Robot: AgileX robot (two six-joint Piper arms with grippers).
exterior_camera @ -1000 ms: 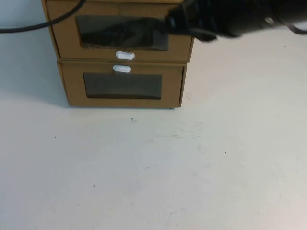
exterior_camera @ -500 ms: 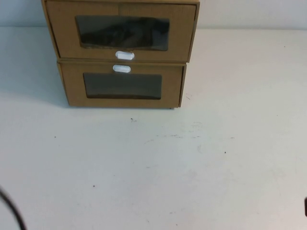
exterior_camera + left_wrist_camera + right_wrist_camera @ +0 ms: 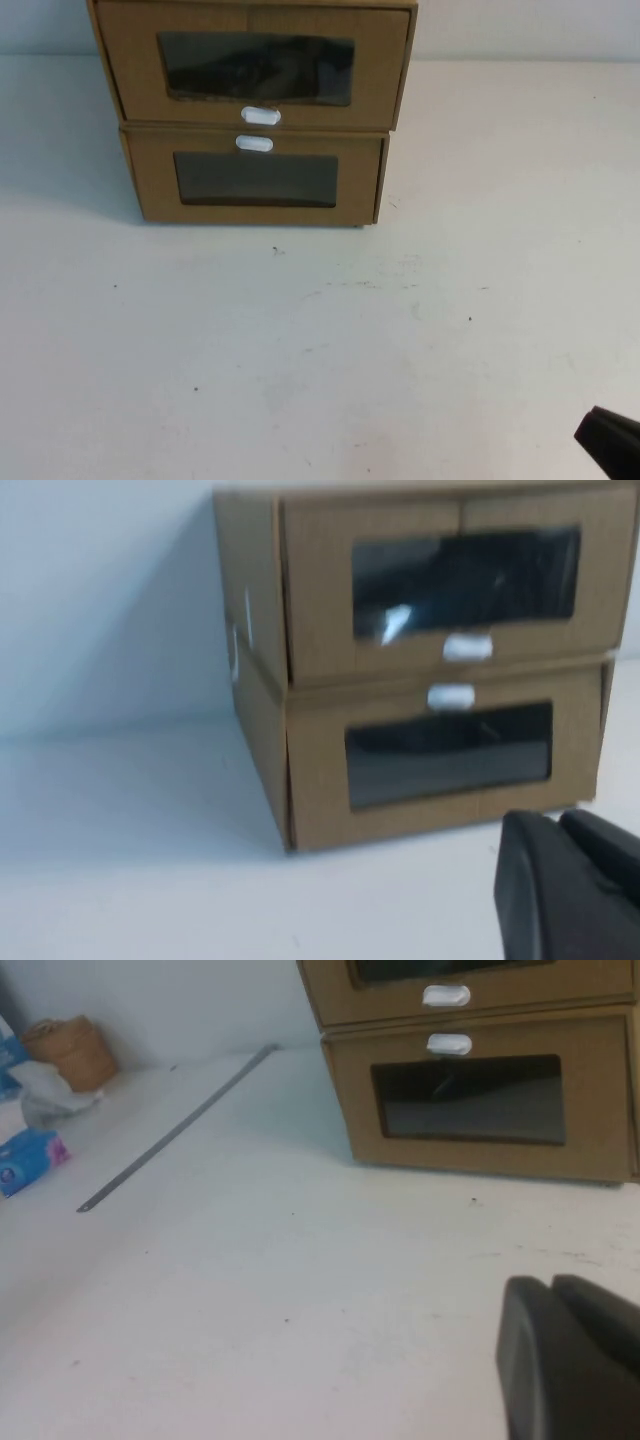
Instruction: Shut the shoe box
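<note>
Two brown cardboard drawer boxes stand stacked at the table's far side. The upper one is the shoe box, with a white pull tab below its window; its drawer front sits flush with the shell. It also shows in the left wrist view and, partly, in the right wrist view. My left gripper is shut and empty, low over the table in front of the boxes. My right gripper is shut and empty, far back from the boxes; its tip shows at the near right corner.
The lower box has its white tab above its window. In the right wrist view a thin metal strip lies on the table, with a blue packet and a brown basket beyond it.
My right arm, reaching over the shoe box front a second ago, has drawn back to the near right corner. A cable at the left has left the view.
</note>
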